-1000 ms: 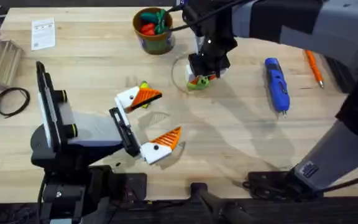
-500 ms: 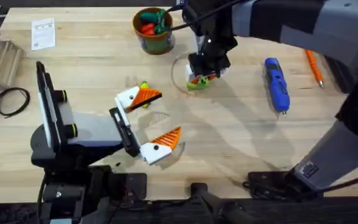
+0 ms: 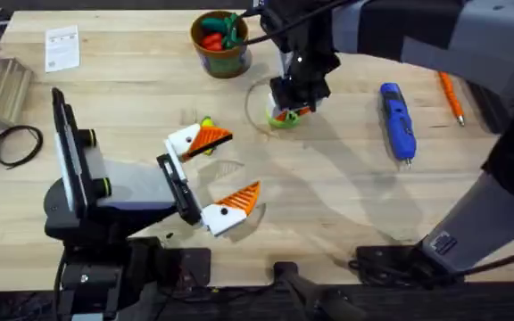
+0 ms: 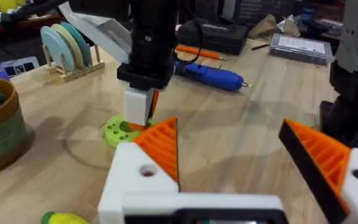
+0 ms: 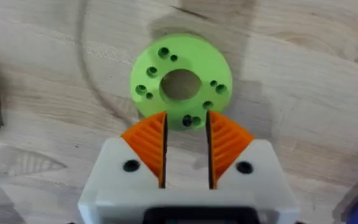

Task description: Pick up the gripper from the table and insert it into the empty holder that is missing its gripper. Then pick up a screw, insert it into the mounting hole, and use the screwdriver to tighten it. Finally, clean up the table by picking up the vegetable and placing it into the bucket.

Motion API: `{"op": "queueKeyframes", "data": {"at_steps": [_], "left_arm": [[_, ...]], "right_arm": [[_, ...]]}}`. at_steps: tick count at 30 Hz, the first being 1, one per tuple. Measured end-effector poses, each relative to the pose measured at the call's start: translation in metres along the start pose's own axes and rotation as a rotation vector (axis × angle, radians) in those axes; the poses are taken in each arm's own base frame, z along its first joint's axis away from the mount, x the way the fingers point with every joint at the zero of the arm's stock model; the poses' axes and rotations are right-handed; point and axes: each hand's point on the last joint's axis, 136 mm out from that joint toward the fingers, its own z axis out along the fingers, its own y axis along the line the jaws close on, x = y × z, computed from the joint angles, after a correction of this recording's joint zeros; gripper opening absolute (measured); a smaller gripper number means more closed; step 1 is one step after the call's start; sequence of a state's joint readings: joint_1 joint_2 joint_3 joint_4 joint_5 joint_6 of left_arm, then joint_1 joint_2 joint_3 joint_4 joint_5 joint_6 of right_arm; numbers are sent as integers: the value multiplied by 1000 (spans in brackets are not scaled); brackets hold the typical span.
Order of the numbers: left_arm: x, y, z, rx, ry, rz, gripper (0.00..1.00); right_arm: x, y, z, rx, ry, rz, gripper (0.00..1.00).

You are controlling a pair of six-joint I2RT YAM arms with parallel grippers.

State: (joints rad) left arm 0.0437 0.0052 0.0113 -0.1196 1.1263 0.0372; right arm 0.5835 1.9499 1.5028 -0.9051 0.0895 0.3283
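Surface: a pale wooden table [image 3: 346, 192] with both arms reaching over it.
Right gripper [image 3: 294, 105]: lowered over a green disc [image 5: 181, 84], its orange pads [image 5: 149, 140] a narrow gap apart with nothing between them; their tips touch the near rim of the disc.
Left gripper [image 3: 221, 171]: spread wide and holding nothing, both white mounts carrying orange wedges.
Vegetable [image 3: 206, 125]: the yellow piece lies just beside the left gripper's upper fingertip, on the far side from the arm's base.
Bucket [image 3: 220, 43]: beyond the right gripper and to its left, red and green toys inside.
Screwdriver [image 3: 397, 119]: blue, flat on the table to the right of the right gripper, well apart.
Orange stick [image 3: 451, 96]: farther right than the screwdriver.
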Motion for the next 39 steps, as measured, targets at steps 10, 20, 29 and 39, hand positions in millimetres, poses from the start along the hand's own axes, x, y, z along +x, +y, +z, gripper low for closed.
{"op": "queueKeyframes", "data": {"at_steps": [10,20,29,39], "left_arm": [[0,0,0,0,0,0,985],[0,0,0,0,0,0,986],[0,0,0,0,0,0,986],[0,0,0,0,0,0,985]], "right_arm": [[0,0,0,0,1,-3,192],[2,3,0,1,4,-25,7],[2,3,0,1,4,-29,7],[4,3,-3,4,14,-31,7]]}}
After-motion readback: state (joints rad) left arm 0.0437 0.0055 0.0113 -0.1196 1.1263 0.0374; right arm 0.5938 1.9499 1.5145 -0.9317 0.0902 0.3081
